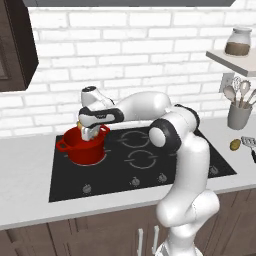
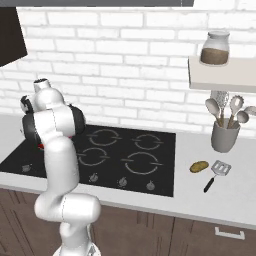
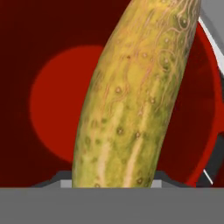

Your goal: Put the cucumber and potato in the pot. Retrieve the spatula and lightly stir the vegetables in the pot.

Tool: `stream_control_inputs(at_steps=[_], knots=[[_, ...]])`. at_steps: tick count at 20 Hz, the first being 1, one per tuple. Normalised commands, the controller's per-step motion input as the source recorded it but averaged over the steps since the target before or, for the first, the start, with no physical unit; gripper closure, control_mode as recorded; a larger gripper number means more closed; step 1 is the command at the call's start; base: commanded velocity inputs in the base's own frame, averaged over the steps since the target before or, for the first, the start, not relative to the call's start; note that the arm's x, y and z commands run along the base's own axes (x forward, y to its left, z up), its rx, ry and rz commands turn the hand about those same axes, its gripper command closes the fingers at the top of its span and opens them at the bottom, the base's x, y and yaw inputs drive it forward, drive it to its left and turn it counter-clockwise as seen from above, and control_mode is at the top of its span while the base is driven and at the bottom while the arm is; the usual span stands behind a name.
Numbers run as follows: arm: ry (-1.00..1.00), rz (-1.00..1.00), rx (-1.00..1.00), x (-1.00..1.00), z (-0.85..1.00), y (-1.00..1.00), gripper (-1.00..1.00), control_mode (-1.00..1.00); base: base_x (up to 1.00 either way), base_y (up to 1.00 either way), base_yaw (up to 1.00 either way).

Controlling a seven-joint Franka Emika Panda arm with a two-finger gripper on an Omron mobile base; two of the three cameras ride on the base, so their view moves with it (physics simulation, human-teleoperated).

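Clamped on the cucumber [image 3: 135, 100], the gripper [image 1: 90, 132] is hanging directly over the pot [image 1: 84, 146], so the first vegetable is being delivered; next it should be letting go, then reaching for the potato [image 2: 199, 166] well off beside the spatula [image 2: 217, 173].

Glossy red enamel look on the pot [image 1: 84, 149], smooth inside and out. Bumpy, mottled yellow-green skin on the cucumber [image 3: 135, 96], dull rather than shiny. Matt, rough-looking brown skin on the potato [image 2: 199, 166]. Grey slotted metal blade, dark matt handle on the spatula [image 2: 216, 174]. Smooth black glass cooktop [image 2: 145, 165]; pale matt surface [image 2: 200, 200].
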Motion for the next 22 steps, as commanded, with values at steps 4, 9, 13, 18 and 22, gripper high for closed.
stream_control_inputs(at_steps=[4, 9, 13, 18, 22], knots=[[0.05, -0.05, 0.00, 0.24, -0.24, 0.38, 1.00, -1.00, 0.00, 0.00, 0.00], [0.04, -0.07, 0.00, 0.21, -0.27, 0.17, 1.00, -1.00, 0.00, 0.00, 0.00], [0.01, -0.09, 0.00, 0.04, -0.33, 0.05, 1.00, -1.00, 0.00, 0.00, 0.00], [-0.03, -0.10, 0.00, -0.66, -0.14, 0.00, 1.00, -1.00, 0.00, 0.00, 0.00], [-0.02, -0.08, 0.00, -0.81, -0.14, -0.05, -1.00, -1.00, 0.00, 0.00, 0.00]])
